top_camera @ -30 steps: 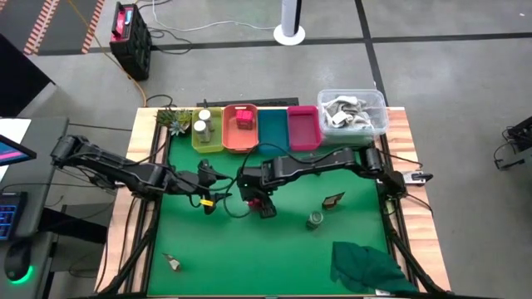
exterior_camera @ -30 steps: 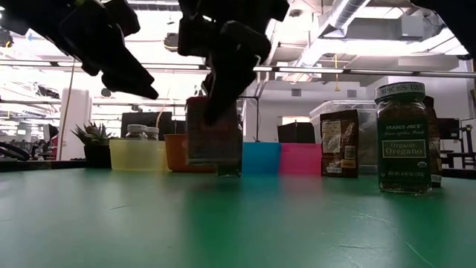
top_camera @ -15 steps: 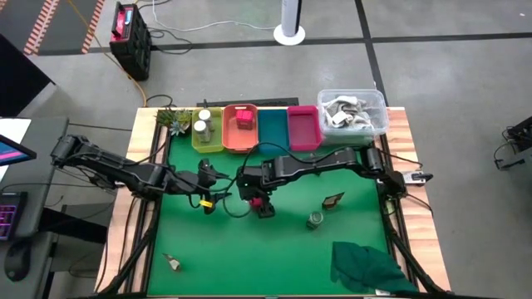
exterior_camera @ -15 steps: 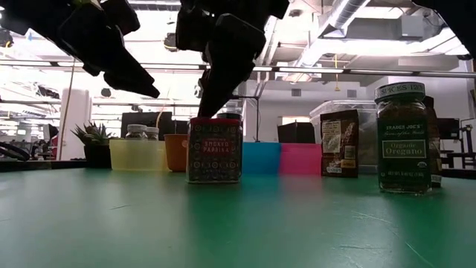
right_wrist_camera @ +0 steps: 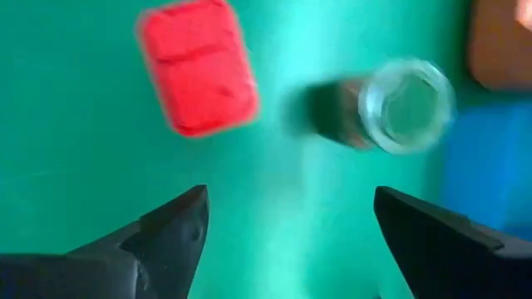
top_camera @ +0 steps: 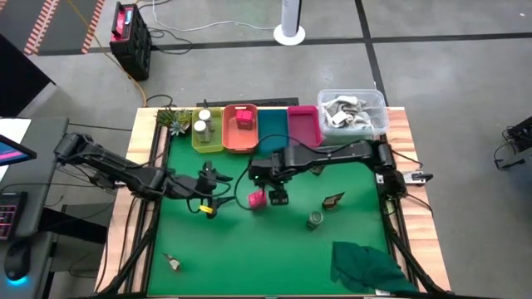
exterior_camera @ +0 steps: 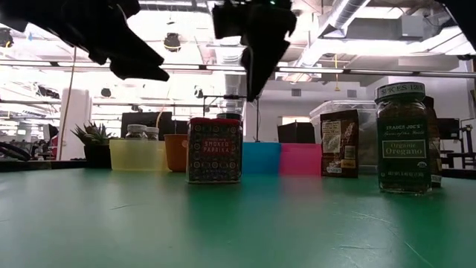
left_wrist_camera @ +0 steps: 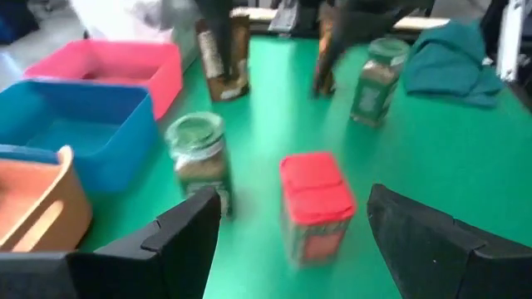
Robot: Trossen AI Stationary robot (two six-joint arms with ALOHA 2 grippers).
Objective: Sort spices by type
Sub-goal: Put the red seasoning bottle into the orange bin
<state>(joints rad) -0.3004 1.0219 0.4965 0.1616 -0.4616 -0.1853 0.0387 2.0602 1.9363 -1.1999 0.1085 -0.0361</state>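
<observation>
A: Standing upright on the green worktop (top_camera: 249,257) is the red paprika tin (top_camera: 256,199), just beside the right gripper (top_camera: 278,198) and touched by nothing. Those fingers (right_wrist_camera: 170,228) are spread wide and empty, hanging above the mat; from the wrist, the tin's red lid and a jar seen from above both lie ahead of them.

B: And the left gripper (top_camera: 209,202)?

A: Its fingers (left_wrist_camera: 187,228) stand well apart too, holding nothing, a little off from the tin on the side away from the right gripper. The tin sits between them in that wrist view, with a green-lidded jar (left_wrist_camera: 198,149) just beside it.

B: Farther off?

A: An oregano jar (top_camera: 315,219) and a dark sachet (top_camera: 333,200) stand beyond the right gripper. Past both grippers runs the row of trays: yellow (top_camera: 208,143) with white-capped jars (top_camera: 201,126), orange (top_camera: 240,141) with a pink-red cube (top_camera: 244,119), then blue (top_camera: 273,129) and pink (top_camera: 303,127).
</observation>
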